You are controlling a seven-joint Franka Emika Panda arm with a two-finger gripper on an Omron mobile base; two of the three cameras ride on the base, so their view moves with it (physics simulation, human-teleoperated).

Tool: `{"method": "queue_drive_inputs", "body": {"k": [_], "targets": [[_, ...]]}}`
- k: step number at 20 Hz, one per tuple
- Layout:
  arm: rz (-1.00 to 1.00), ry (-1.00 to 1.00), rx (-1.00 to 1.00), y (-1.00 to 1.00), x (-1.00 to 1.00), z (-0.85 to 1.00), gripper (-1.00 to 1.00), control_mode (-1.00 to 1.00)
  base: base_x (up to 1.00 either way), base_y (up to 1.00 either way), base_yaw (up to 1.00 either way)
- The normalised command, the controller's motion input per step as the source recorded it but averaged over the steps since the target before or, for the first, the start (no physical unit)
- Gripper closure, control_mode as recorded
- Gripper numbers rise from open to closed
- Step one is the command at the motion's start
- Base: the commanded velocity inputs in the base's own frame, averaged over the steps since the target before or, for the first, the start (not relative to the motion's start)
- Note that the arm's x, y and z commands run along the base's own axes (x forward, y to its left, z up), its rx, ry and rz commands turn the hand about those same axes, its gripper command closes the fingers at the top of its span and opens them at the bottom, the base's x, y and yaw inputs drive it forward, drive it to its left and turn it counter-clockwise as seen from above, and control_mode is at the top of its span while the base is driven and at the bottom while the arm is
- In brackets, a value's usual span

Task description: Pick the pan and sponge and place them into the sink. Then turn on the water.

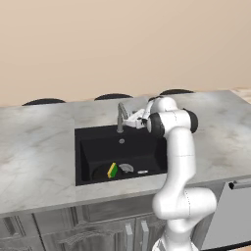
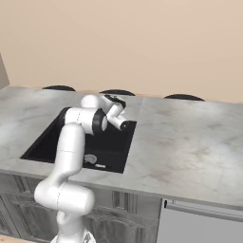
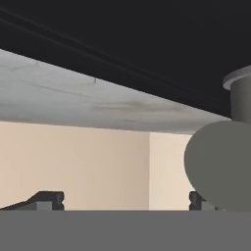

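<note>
The sponge (image 1: 112, 170), green over yellow, already lies on the floor of the black sink (image 1: 88, 147), low and left of centre in the left base view, leaning on the dark round pan (image 1: 104, 172), which sits beside a small silver bowl (image 1: 126, 168). Both placing steps look done. No blue stream falls from the grey faucet (image 1: 120, 116), so turning on the water appears to be what is left.

The hand (image 1: 139, 120) is up at the back rim of the basin, just right of the faucet, and it is released, its fingertips (image 3: 49, 200) standing wide apart at the bottom corners of the hand view with nothing between them. There the faucet's grey body looms large at the right edge, very close.

The marble table (image 1: 34, 147) spreads bare on both sides, so there is free room sideways; the tight spot is the faucet itself and the sink's back edge beneath the wrist.
</note>
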Motion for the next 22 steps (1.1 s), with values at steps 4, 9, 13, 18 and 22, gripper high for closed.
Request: {"method": "queue_drive_inputs", "body": {"k": [4, 9, 13, 18, 22], "targets": [[0.0, 0.0, 0.04, 0.0, 0.42, -0.28, -1.0, -1.0, 0.0, 0.0, 0.0], [0.0, 0.0, 0.02, 0.0, 0.41, -0.34, -1.0, -1.0, 0.0, 0.0, 0.0], [0.0, 0.0, 0.03, 0.0, 0.25, -0.32, -1.0, -1.0, 0.0, 0.0, 0.0], [-0.01, 0.0, 0.03, -0.14, 0.04, -0.24, 1.0, -1.0, 0.0, 0.0, 0.0], [-0.08, 0.0, 0.0, -0.27, 0.0, -0.24, 1.0, -1.0, 0.0, 0.0, 0.0]]}}
